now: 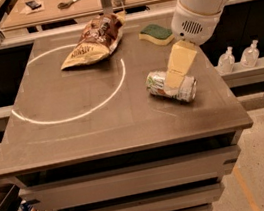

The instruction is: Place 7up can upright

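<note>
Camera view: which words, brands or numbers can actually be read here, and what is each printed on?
No text reads clearly.
The chip bag: light lettering, too blurred to read.
The 7up can, lying on its side under the gripper: green and white print, no legible logo.
The bottles right of the table: labels too small to read.

Gripper [173, 83] over toppled 7up can [156, 83] — perhaps touching

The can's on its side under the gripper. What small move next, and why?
Probably lower the gripper onto the can to grasp it: the can lies sideways on the table, and the gripper hangs over its middle.
</note>
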You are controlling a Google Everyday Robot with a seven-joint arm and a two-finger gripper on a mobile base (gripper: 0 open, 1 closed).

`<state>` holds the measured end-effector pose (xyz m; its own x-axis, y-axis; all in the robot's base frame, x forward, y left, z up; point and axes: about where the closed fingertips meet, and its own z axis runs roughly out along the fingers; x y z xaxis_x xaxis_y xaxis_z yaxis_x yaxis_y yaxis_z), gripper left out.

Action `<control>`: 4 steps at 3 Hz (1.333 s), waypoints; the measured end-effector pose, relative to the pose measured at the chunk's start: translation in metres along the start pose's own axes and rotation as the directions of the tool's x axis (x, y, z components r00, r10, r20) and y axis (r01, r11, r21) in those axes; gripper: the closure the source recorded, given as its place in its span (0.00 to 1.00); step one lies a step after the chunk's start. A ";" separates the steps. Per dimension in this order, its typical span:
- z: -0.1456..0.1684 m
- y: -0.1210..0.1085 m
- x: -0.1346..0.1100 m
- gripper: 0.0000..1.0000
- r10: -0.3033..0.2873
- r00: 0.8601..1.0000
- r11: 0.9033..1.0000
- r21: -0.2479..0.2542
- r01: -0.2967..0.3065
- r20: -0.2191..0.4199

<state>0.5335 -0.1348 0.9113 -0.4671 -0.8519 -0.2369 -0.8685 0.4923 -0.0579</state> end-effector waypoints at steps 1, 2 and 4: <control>0.019 0.007 -0.013 0.00 0.027 1.000 0.999 -0.018 -0.027 0.008; 0.043 0.013 -0.018 0.00 0.066 0.998 0.997 -0.039 -0.067 -0.023; 0.067 0.020 -0.018 0.18 0.111 0.990 0.993 -0.036 -0.114 -0.086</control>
<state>0.5355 -0.0979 0.8494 -0.5731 -0.8043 -0.1570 -0.8148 0.5798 0.0042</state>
